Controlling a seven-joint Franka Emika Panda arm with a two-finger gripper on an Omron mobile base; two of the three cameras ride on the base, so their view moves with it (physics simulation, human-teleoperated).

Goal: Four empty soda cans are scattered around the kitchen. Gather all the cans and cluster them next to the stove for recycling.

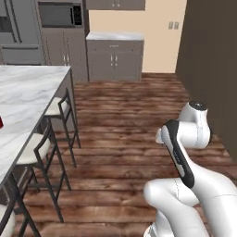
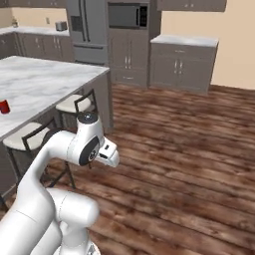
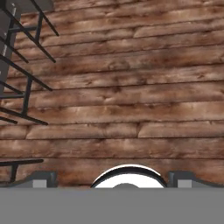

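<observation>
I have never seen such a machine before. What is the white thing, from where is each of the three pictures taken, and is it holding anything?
The white thing is a robot arm standing on a base that can drive around a rendered kitchen. Two pictures come from cameras on that base, behind the arm: one to its left, one to its right. They show the same room from two sides. The third comes from a camera on the arm's hand, looking down at the wood floor past the tool at the bottom edge.

On the marble island counter stands one red soda can, also just visible at the left edge of the left base picture. Bar stools stand beside the island. Farther back are a fridge and a microwave.

The tool is open and holds nothing.
</observation>
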